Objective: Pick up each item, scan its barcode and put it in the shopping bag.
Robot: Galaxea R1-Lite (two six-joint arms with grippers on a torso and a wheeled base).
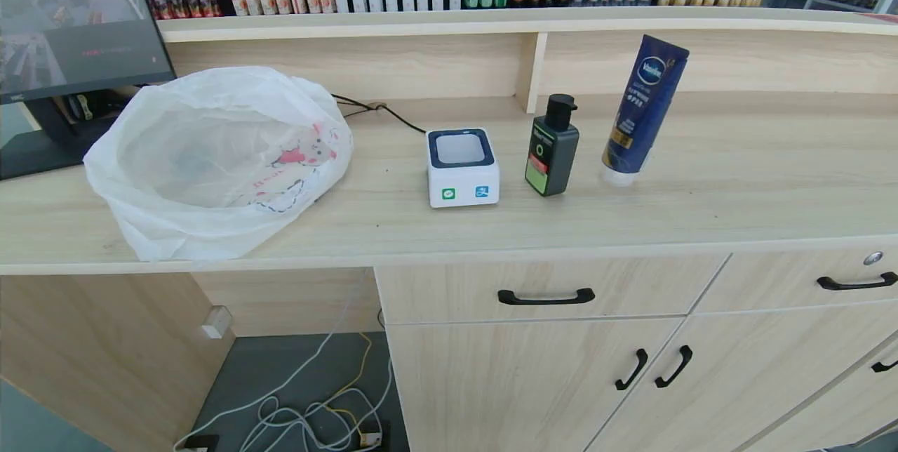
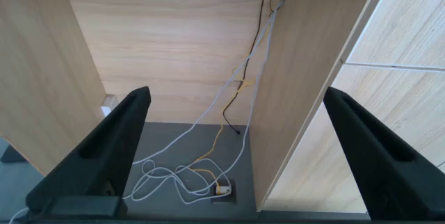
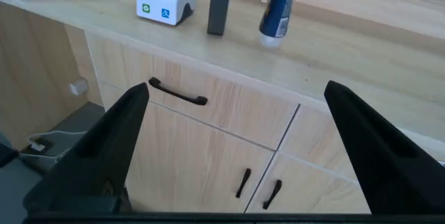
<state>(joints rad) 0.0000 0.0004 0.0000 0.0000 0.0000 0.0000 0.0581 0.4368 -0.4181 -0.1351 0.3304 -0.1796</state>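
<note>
Both my tools hang low, in front of the cabinet and below the worktop (image 1: 701, 206). My left tool (image 2: 236, 93) is released, its two fingers spread wide, and it faces the open recess under the worktop where loose cables (image 2: 208, 175) trail to the floor. My right tool (image 3: 236, 88) is likewise released and holds nothing; it looks up past a drawer handle (image 3: 177, 93) toward the goods.

The layout reads as a line for me to work from right to left. There are two items to scan. One is a dark pump bottle (image 1: 552, 147), standing upright just right of the scanner (image 1: 462, 168). The other is a blue tube (image 1: 644, 108) farther right, standing on its cap and leaning a little. Both are apart from each other and from the scanner, which I judge leaves room for my fingers to close around either one. They sit on my right side, so the right tool looks the natural one to begin with.

There is one scanner, its window facing up, so I expect a barcode must be turned down over it. There is one shopping bag (image 1: 210, 157), at the left, slumped on the worktop with its mouth spread open, ready to receive a drop. Nothing is in it that I can make out, so I judge the task not yet begun.
</note>
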